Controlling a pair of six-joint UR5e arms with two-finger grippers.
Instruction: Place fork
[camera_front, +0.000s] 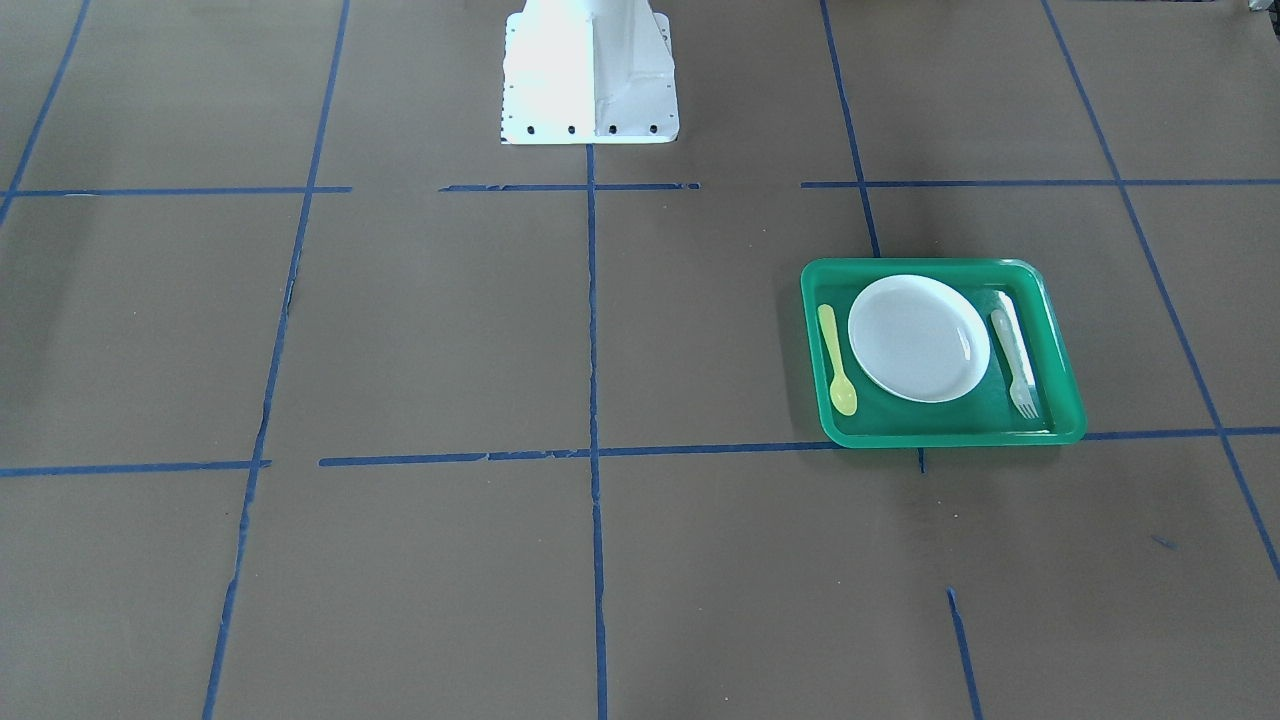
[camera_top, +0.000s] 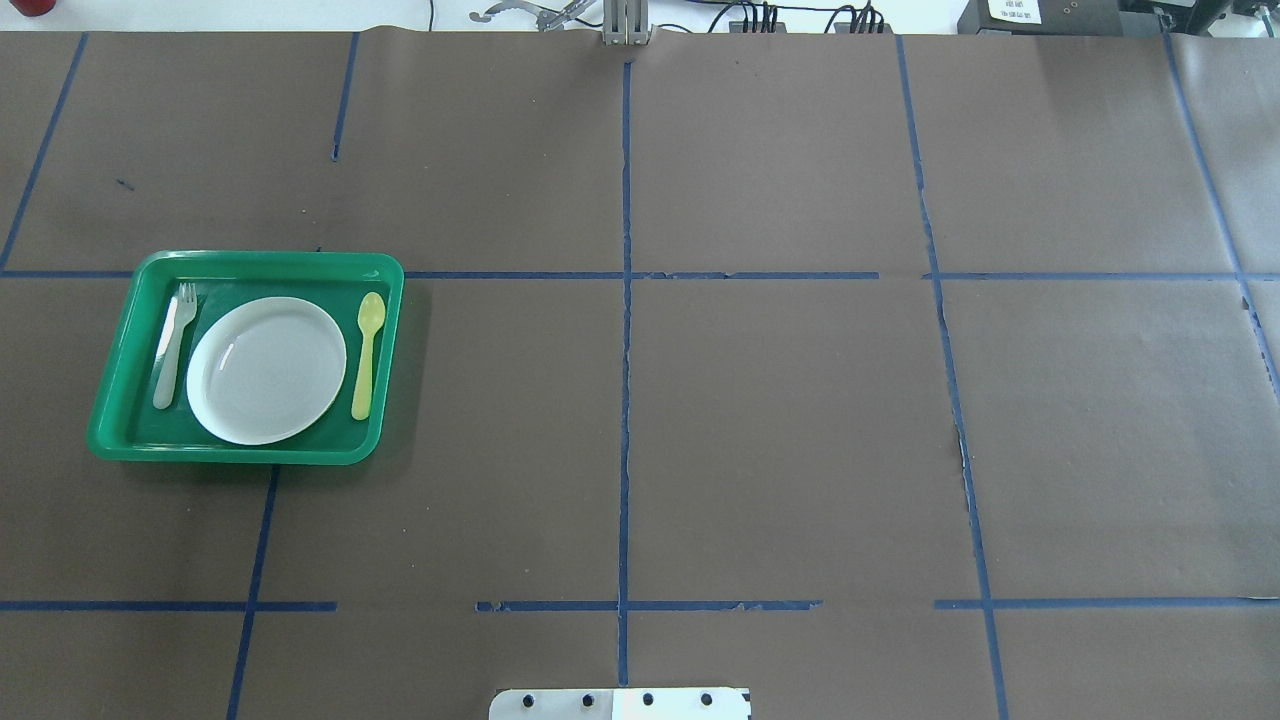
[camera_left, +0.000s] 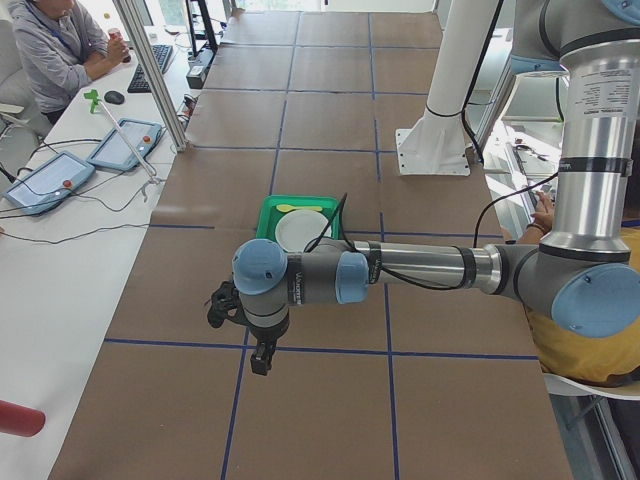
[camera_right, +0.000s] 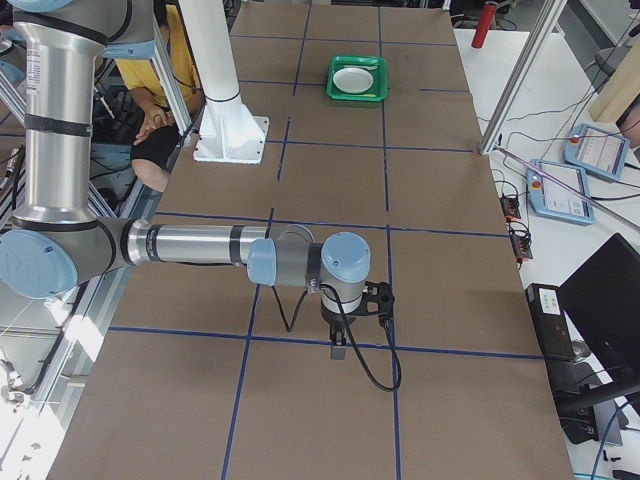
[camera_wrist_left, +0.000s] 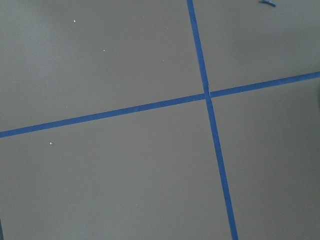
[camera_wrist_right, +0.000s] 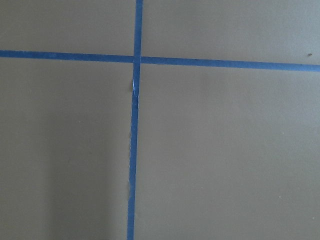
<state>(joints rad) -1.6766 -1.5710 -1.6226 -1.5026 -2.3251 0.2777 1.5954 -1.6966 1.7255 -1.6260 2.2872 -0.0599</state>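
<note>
The left arm (camera_left: 420, 268) and the right arm (camera_right: 190, 245) each stretch level over the brown papered table (camera_top: 780, 420), wrists turned down. I cannot tell whether the left gripper (camera_left: 260, 362) or right gripper (camera_right: 338, 352) is parted. One green rectangular plastic tray (camera_top: 270, 258) holds one round white plate (camera_top: 266, 370), one yellow plastic spoon (camera_top: 367, 355) and one pale translucent plastic fork (camera_top: 172, 348), which lies just beside the plate on the robot's left.

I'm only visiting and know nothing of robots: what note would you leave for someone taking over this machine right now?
Left gripper: hangs clear of the green tray; open or shut cannot be told.
Right gripper: the same, far from the tray.
Fork lies flat in the tray, beside the white plate, opposite the yellow spoon.
Done: fork appears placed.
Left: probably nothing.
</note>
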